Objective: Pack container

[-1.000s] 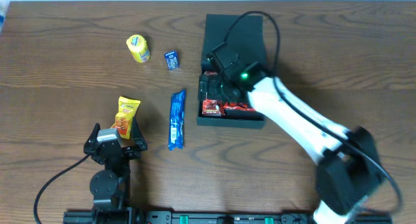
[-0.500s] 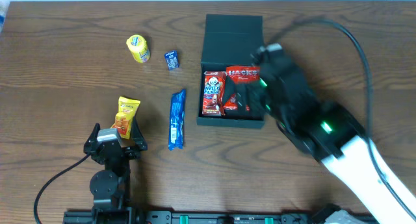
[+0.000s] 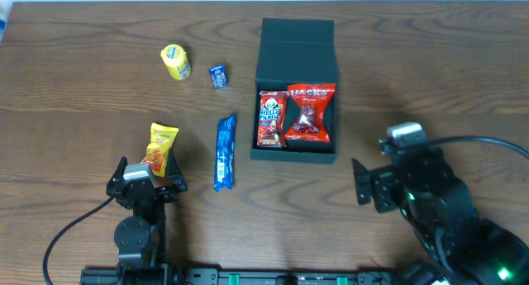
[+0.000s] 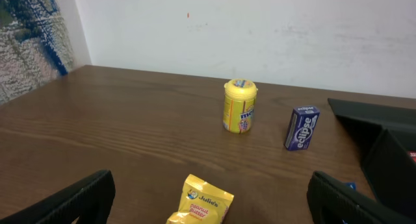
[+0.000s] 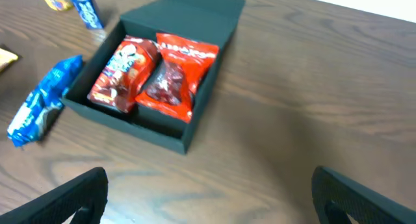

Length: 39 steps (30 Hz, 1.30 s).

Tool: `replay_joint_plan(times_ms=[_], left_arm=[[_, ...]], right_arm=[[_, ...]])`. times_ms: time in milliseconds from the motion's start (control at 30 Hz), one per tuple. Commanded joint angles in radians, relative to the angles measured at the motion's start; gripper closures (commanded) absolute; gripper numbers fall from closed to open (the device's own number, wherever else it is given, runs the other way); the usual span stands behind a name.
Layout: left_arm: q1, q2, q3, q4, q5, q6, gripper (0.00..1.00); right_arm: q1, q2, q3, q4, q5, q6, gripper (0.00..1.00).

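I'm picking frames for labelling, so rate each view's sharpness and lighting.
Overhead: evenly lit and sharp, with the print on the red packets in the container legible and no glare on the table. Left wrist: the yellow jar and blue box are crisp, while the left gripper's fingers are dark and blurred in the bottom corners. Right wrist: the whole picture is smeared and the packet print is hard to read.

The left gripper [image 3: 149, 173] is positioned low at the near left, jaws spread wide. The right gripper [image 5: 208, 180] is likewise opened wide.
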Motion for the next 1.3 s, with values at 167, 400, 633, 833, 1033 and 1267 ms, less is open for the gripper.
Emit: replay_joint_plan(times_ms=[167, 400, 633, 833, 1033, 1267], left_arm=[[0.006, -0.002, -0.016, -0.046, -0.021, 0.000, 0.04], [0.006, -0.002, -0.016, -0.046, -0.021, 0.000, 0.05], [0.006, -0.002, -0.016, -0.046, -0.021, 0.000, 0.05], [0.006, -0.002, -0.016, -0.046, -0.021, 0.000, 0.04], [0.006, -0.002, -0.016, -0.046, -0.021, 0.000, 0.04], [0.006, -0.002, -0.016, -0.046, -0.021, 0.000, 0.05]], right_arm=[[-0.004, 0.003, -0.002, -0.053, 0.028, -0.017, 0.01], [-0.010, 0.000, -0.002, -0.174, 0.047, -0.016, 0.01], [-0.215, -0.044, -0.003, -0.214, -0.081, -0.014, 0.01], [-0.454, -0.097, -0.005, -0.277, -0.196, -0.093, 0.01], [-0.510, -0.104, -0.005, -0.299, -0.195, -0.103, 0.01], [-0.510, -0.103, -0.005, -0.299, -0.195, -0.103, 0.01]])
